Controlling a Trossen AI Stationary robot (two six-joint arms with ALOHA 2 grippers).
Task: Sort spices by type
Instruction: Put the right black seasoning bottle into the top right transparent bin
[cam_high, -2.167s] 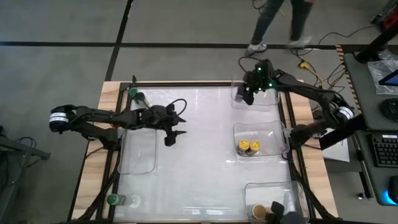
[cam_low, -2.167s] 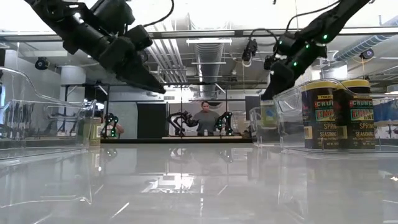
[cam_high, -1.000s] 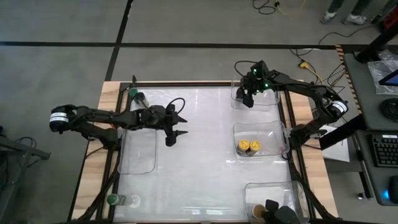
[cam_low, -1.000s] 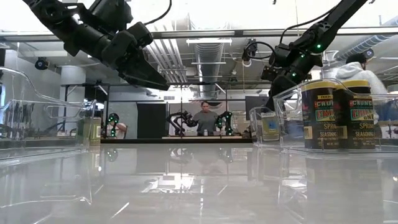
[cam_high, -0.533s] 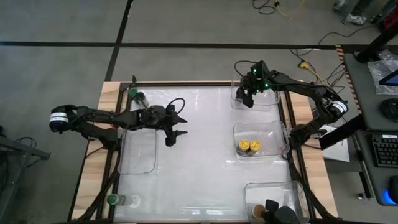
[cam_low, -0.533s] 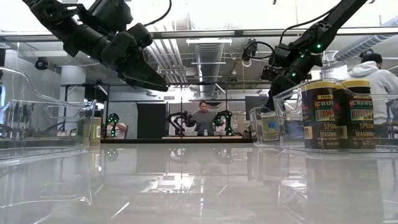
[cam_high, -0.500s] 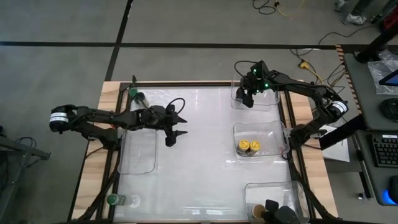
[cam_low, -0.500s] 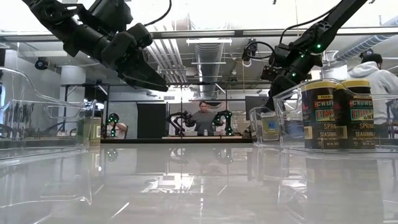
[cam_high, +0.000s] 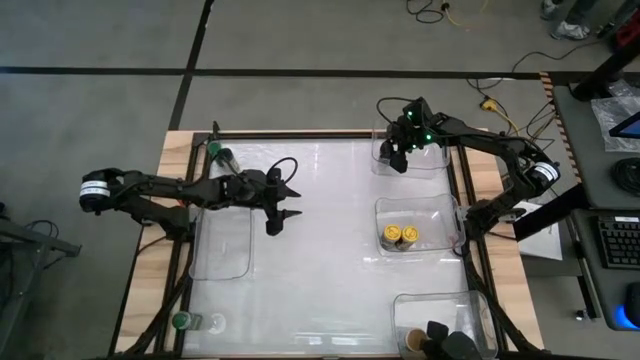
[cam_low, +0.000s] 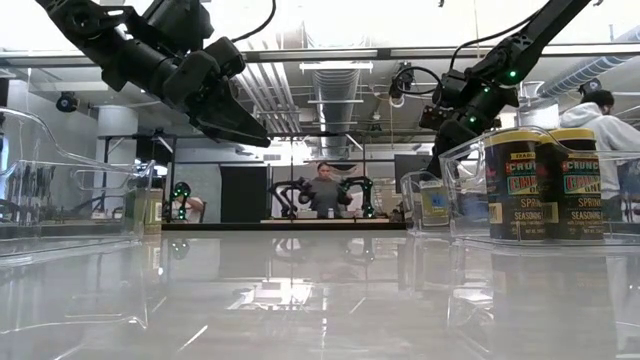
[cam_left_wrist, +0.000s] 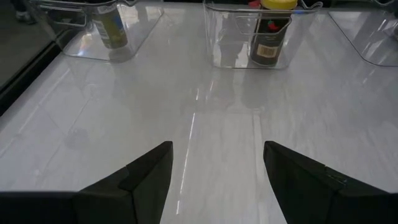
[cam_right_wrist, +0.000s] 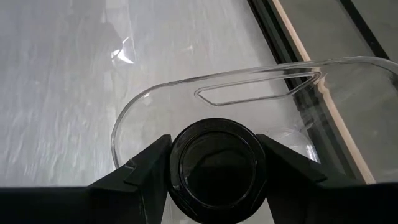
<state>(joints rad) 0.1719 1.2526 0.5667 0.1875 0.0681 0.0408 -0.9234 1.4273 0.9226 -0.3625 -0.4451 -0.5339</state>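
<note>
My right fingers (cam_right_wrist: 214, 163) clasped a black-lidded jar (cam_right_wrist: 215, 167); left fingers (cam_left_wrist: 214, 169) hung released, beyond them jars (cam_low: 543, 184) reading "SEASONING".

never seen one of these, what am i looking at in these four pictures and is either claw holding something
It is a robot with two dark arms at a white table, each ending in a two-finger claw. One picture looks straight down from above, one looks level across the tabletop, and two come from cameras on the wrists.

On the table stand clear plastic bins with small spice jars in them. The middle bin on the right holds two yellow-lidded jars. A green-lidded jar sits at the near left corner.

The left gripper hangs open over bare table, holding nothing. The right gripper is over the far right bin, its fingers on either side of a black-lidded jar, apparently gripping it.

People and other robot arms show in the room behind.
</note>
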